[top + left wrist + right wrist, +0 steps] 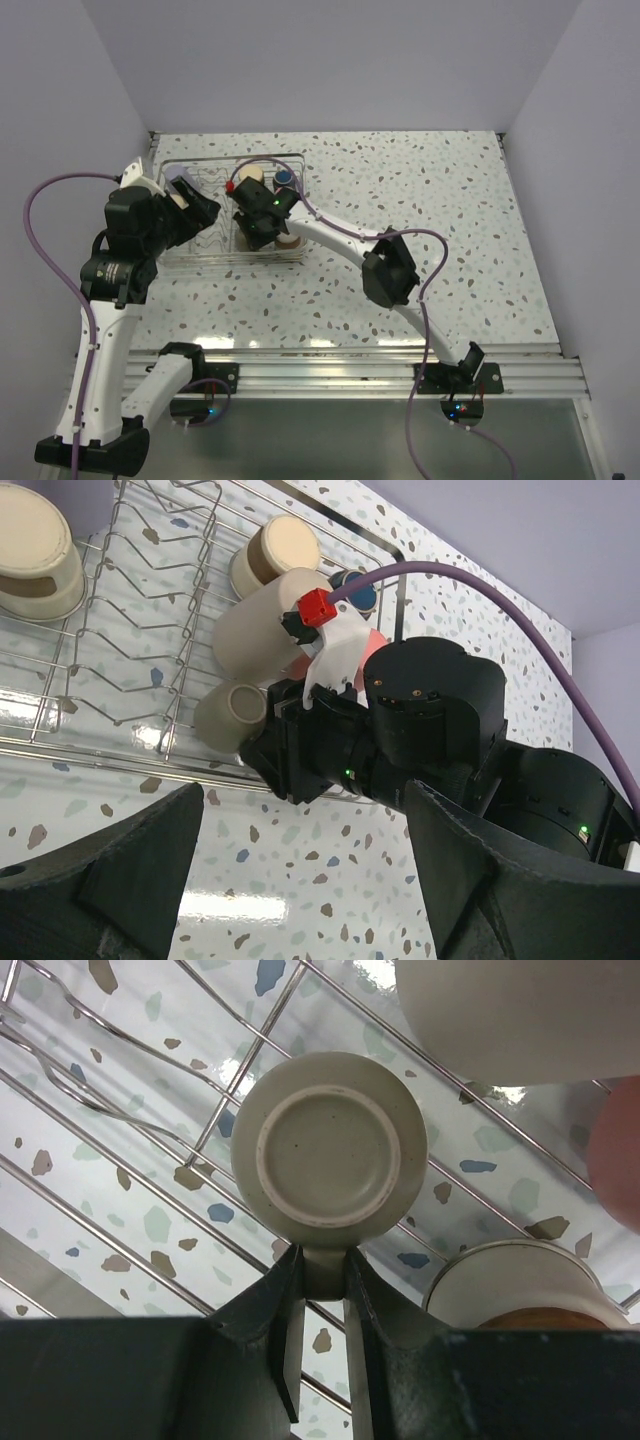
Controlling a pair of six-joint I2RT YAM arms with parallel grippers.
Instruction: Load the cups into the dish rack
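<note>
The dish rack [210,250] stands at the back left; its wires also show in the left wrist view [100,670] and right wrist view [120,1250]. My right gripper [325,1275] is shut on the handle of the olive-tan mug [328,1155], which is upside down over the rack wires. In the left wrist view that mug [228,715] sits just ahead of the right gripper [295,755]. A beige tumbler [262,620], a brown-banded cup [278,555] and a pink cup [372,640] are in the rack. My left gripper [300,880] is open and empty high over the left end of the rack.
A wide beige cup [35,550] lies at the rack's far left. A lavender cup [180,175] shows at the rack's back left corner. A cup with a blue inside [285,177] is at the back right. The right arm's purple cable [520,600] crosses above.
</note>
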